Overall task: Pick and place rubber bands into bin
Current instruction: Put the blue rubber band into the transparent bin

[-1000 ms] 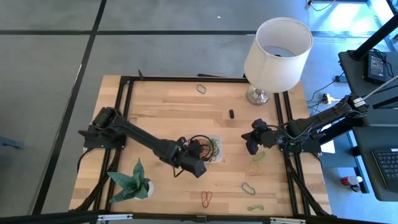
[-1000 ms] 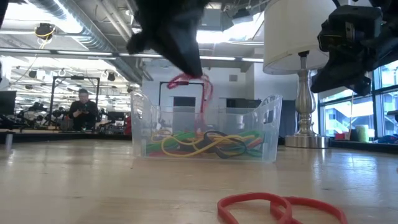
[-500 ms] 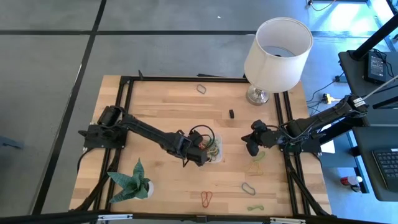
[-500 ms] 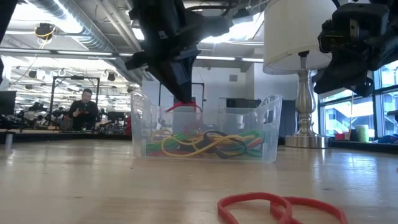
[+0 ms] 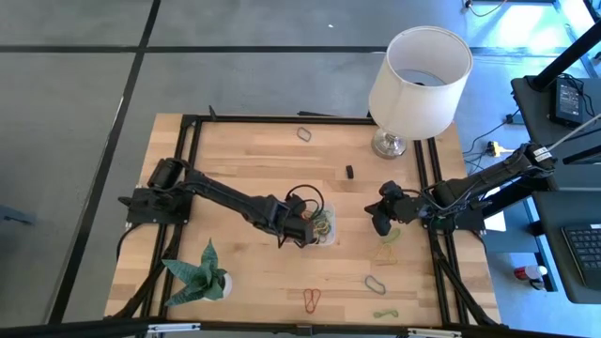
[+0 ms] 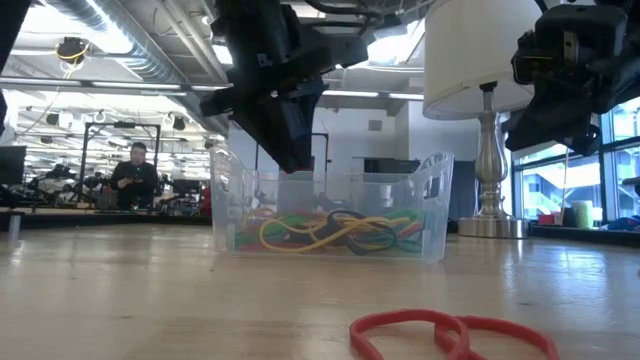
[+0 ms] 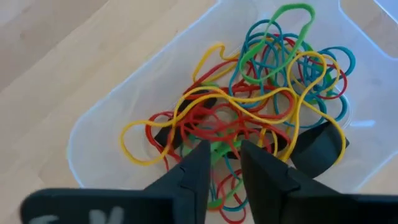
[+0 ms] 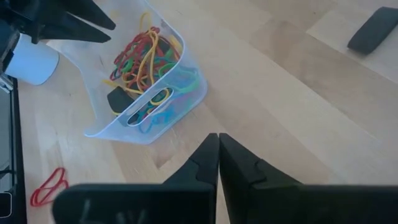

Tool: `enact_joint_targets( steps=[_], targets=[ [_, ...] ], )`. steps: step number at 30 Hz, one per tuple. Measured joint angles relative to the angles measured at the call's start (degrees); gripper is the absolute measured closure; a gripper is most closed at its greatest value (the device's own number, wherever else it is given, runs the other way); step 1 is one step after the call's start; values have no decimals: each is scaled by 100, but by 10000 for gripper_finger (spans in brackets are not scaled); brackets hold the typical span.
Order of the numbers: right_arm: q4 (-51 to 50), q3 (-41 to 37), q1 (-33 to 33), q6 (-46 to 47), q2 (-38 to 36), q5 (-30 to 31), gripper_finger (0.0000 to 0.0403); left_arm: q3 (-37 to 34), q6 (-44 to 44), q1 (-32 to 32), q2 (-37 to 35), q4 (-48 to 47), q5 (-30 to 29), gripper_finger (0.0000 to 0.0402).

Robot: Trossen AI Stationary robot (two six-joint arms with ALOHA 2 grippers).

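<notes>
Rubber bands fill the bin; my left claw hovers above, slightly parted, empty; my right claw waits closed.

No text, label, brand, number or sign can be read in any view.

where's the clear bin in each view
High view: the bin sits mid-table under the left claw.
Low view: centre, on the tabletop.
Left wrist view: fills the picture.
Right wrist view: upper left.
Shared landmark: the tangle of rubber bands inside it.
</notes>
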Motion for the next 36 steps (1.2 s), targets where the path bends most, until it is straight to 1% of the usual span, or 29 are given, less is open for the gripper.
enact_joint_targets(
  steps=[4,8,10,14,17,20,22,24,27,30,32,36],
  targets=[
    [-11,0,0,0,0,0,386,-2,245,4,-70,-34,3,307],
    [-9,0,0,26,-2,0,386,0,733,9,-204,-97,334,312],
    [-5,0,0,26,-2,2,386,-2,837,7,-273,-61,478,319],
    [175,2,-1,32,-2,15,387,2,1160,-37,-418,-68,580,351],
    [435,10,34,-177,-2,17,397,0,1821,-91,-477,-62,558,389],
    [509,133,123,-274,44,18,398,-137,2455,-88,-681,53,530,397],
    [486,258,168,-286,127,99,400,-404,2700,-18,-926,266,319,400],
    [461,416,203,-285,298,213,400,-822,2882,44,-1265,640,195,400],
    [293,756,205,-283,673,363,401,-1602,3106,113,-1957,1330,237,400],
    [-351,1242,205,-113,1191,343,401,-2453,3279,109,-2716,1885,331,400],
    [-1029,1702,205,170,1600,115,401,-2994,3474,118,-3207,2281,509,400],
    [-2615,2695,344,747,2490,-678,402,-3904,4049,260,-4099,2966,1037,400]
  ],
)
